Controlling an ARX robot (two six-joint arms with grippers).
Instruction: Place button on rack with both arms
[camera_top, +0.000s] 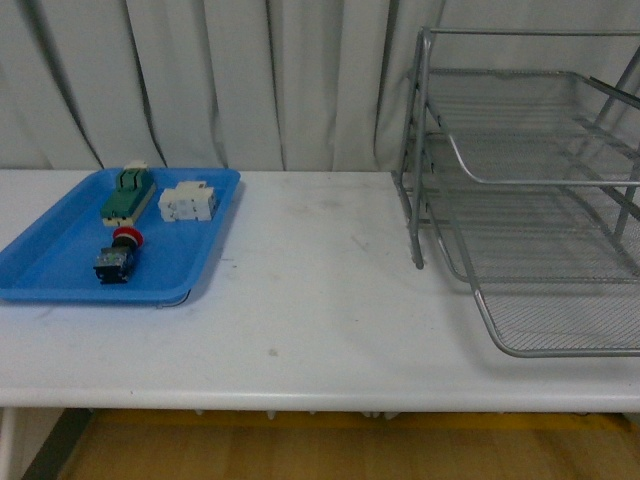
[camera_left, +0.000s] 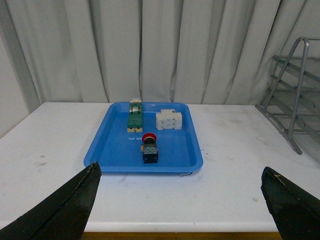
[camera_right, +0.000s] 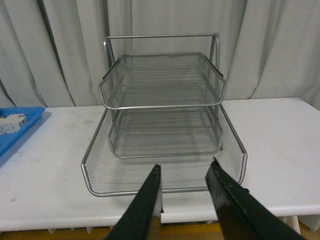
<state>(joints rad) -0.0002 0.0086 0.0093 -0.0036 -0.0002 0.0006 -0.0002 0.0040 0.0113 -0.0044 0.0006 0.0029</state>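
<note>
While the button (camera_top: 120, 252) lies in the blue tray (camera_top: 50, 262) at the left end of the white table (camera_top: 320, 330), we see no arm in the front view. Its red cap points toward the curtain (camera_top: 250, 80). It sits in the near part of the tray, apart from the 2 other parts behind it: a green and cream piece (camera_top: 128, 193) and a white block (camera_top: 188, 202). The rack (camera_top: 540, 182) with 3 wire shelves stands on the right side of the table, well apart from the tray. In the left wrist view, our left hand (camera_left: 180, 170) is spread wide and holds nothing, facing the tray from the near side. In the right wrist view, our right hand (camera_right: 185, 166) is parted by a narrower gap, also empty, high up and well back from the rack.
</note>
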